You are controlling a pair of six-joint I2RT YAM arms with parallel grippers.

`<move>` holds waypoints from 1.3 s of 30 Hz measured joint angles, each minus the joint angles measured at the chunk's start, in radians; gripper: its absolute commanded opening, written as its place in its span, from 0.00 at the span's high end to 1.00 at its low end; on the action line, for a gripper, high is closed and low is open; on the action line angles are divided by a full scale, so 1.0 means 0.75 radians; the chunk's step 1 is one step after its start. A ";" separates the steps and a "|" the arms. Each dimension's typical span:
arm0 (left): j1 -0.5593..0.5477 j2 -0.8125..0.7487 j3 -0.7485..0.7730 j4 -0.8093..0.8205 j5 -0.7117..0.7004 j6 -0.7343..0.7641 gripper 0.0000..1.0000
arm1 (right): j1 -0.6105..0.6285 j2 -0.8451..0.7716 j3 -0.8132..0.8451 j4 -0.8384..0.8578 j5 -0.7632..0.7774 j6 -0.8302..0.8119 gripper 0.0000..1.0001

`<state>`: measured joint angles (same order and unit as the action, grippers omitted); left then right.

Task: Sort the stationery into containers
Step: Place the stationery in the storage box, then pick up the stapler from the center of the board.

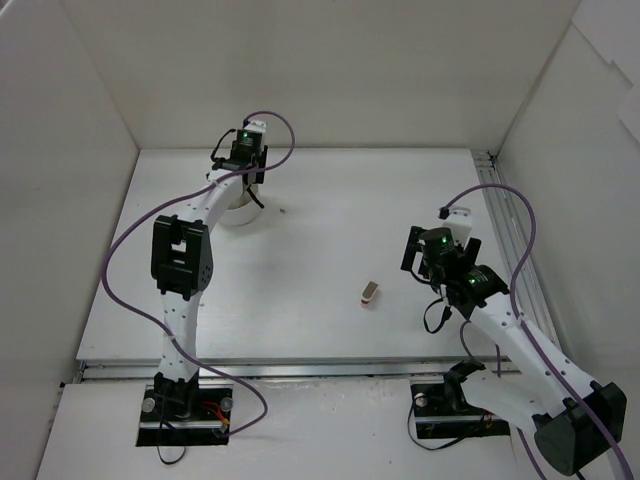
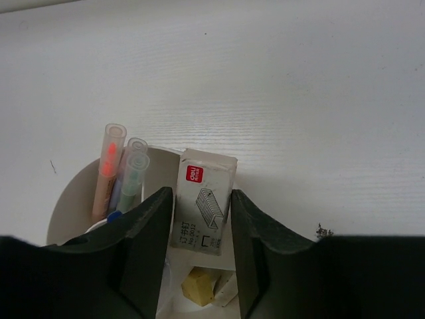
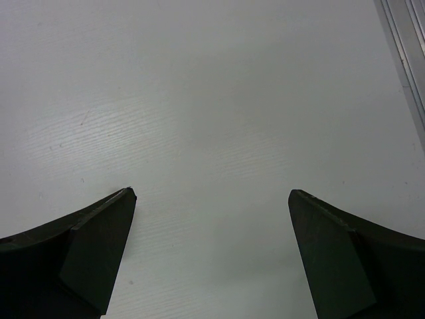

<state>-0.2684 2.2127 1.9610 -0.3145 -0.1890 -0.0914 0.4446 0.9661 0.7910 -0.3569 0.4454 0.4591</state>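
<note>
Though half out of sight behind left hand point(image 2: 200, 194), pot point(image 2: 70, 203) under staple box point(image 2: 204, 211).

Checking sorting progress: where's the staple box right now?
Left wrist view: the staple box sits between the left fingers over the white pot, right of the pens.

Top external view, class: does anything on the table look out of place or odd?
One small pale item lies alone on the table, far from the white pot, so it looks unsorted. Nothing seems spilled or damaged. The left gripper holds a staple box over the pot.
</note>
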 measured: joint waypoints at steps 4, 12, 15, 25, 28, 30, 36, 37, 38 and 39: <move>0.000 0.000 -0.011 0.003 -0.001 -0.004 0.53 | 0.000 -0.004 0.000 0.000 -0.002 -0.001 0.02; 0.000 -0.007 -0.035 0.035 0.013 -0.005 0.47 | 0.000 -0.012 0.000 0.000 -0.010 -0.001 0.02; 0.000 -0.022 -0.047 0.035 0.041 -0.010 0.28 | 0.000 -0.018 0.000 0.000 -0.015 -0.001 0.02; -0.131 -0.306 -0.266 0.042 0.133 0.073 0.00 | 0.000 -0.075 -0.007 0.001 -0.046 0.008 0.02; -0.227 -0.435 -0.353 0.055 0.202 0.085 0.00 | -0.002 -0.105 -0.026 0.002 -0.046 0.043 0.02; -0.300 -0.531 -0.439 0.076 0.294 0.082 0.00 | -0.009 -0.107 -0.045 -0.001 -0.056 0.076 0.02; -0.464 -0.739 -0.777 0.171 0.523 0.007 0.00 | -0.031 -0.074 -0.072 -0.021 -0.107 0.150 0.02; -0.489 -0.748 -0.824 0.181 0.563 -0.012 0.00 | -0.036 -0.074 -0.078 -0.027 -0.109 0.161 0.02; -0.520 -0.746 -0.860 0.183 0.595 -0.032 0.00 | -0.043 -0.074 -0.084 -0.035 -0.109 0.172 0.02; -0.546 -0.736 -0.881 0.185 0.617 -0.050 0.00 | -0.052 -0.074 -0.089 -0.047 -0.110 0.184 0.02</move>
<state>-0.6781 1.6608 1.2999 -0.1761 0.2741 -0.1287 0.4057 0.9104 0.7242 -0.3920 0.3626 0.5972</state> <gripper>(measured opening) 0.996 0.979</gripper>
